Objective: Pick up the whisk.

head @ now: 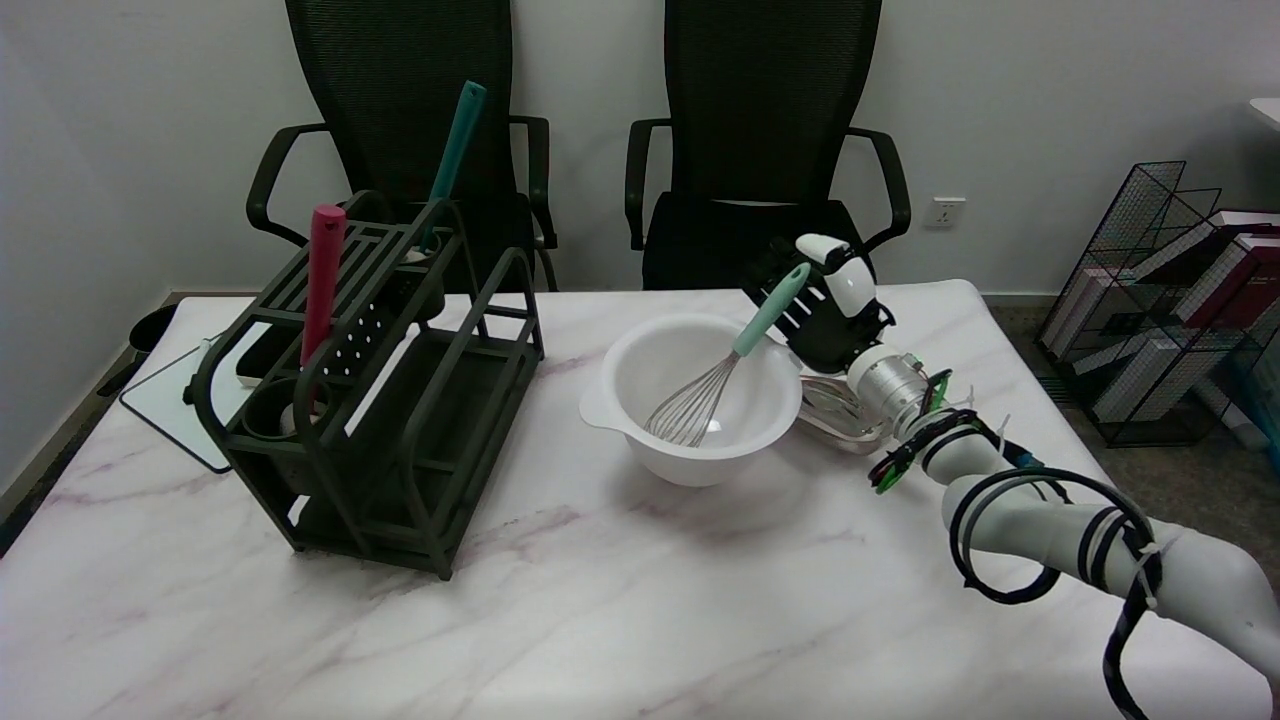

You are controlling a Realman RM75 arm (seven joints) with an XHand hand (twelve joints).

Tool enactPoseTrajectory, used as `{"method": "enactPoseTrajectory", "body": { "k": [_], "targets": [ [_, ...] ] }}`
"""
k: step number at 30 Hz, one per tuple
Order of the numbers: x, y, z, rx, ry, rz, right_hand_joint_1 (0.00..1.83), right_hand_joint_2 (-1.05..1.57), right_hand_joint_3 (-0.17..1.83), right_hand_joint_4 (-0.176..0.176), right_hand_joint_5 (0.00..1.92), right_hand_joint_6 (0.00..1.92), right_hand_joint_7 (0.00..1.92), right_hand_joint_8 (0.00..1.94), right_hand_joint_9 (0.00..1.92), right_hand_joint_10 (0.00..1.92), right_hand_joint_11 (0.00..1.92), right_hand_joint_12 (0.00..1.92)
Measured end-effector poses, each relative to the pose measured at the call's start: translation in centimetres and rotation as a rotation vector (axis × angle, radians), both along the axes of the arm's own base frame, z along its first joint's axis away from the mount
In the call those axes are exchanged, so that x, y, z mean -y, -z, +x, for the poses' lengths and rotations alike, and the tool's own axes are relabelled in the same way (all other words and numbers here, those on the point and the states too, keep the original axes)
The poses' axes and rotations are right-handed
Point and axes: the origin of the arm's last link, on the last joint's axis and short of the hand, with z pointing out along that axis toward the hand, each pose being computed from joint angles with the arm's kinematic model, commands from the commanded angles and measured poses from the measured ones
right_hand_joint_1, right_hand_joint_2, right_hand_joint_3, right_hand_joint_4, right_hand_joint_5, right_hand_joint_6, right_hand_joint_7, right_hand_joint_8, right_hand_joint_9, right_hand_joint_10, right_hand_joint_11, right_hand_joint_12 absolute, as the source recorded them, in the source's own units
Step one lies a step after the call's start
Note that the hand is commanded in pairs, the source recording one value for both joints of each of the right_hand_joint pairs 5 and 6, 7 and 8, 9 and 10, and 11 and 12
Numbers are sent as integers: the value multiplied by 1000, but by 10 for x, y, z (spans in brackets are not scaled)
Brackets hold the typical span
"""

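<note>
From the head view we see a white marbled worktop (pixel 640 600) with a white mixing bowl (pixel 700 400) standing near its middle. The whisk (pixel 722 375) leans inside that bowl: its wire loops rest on the bowl's inner floor, and its teal handle slants up and to the right over the rim.

The right arm reaches in from the lower right, wrapped in black cables, and its robot hand (pixel 825 310) sits just behind the bowl's right side, right at the top end of the whisk handle. We see the handle's tip lying against the dark fingers, yet the fingers are open and have not closed on it. The wire end is still down in the bowl, so the whisk is not lifted.

Just beside the bowl, under the wrist, lies a shiny metal utensil (pixel 840 420) flat on the worktop.

On the left stands a dark green rack (pixel 400 420) with open compartments. A red-handled tool (pixel 322 285) stands upright in its near left holder, and a teal-handled tool (pixel 450 165) leans up out of its far holder.

Behind the worktop we see two black office chairs (pixel 765 140) against a white wall, and to the far right a wire basket (pixel 1170 300) holding books on the floor.
</note>
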Motion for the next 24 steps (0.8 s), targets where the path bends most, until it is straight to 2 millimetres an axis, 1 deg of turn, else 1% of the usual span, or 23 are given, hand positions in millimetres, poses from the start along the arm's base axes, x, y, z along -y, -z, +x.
{"method": "enactPoseTrajectory", "body": {
  "k": [3,5,7,10,24],
  "targets": [
    [0,3,0,5,0,6,954,625,1022,0,357,357,273,273,400,400,368,368],
    [0,4,1,8,-2,10,954,622,1023,0,355,355,272,272,386,386,348,348],
    [0,5,1,11,-2,13,954,627,1022,0,360,360,274,274,410,410,392,392],
    [0,7,2,14,-4,17,955,633,1025,0,368,368,289,289,500,500,503,503],
    [1,14,7,24,-20,36,955,650,1033,0,394,394,355,355,591,591,647,647]
  ]
}}
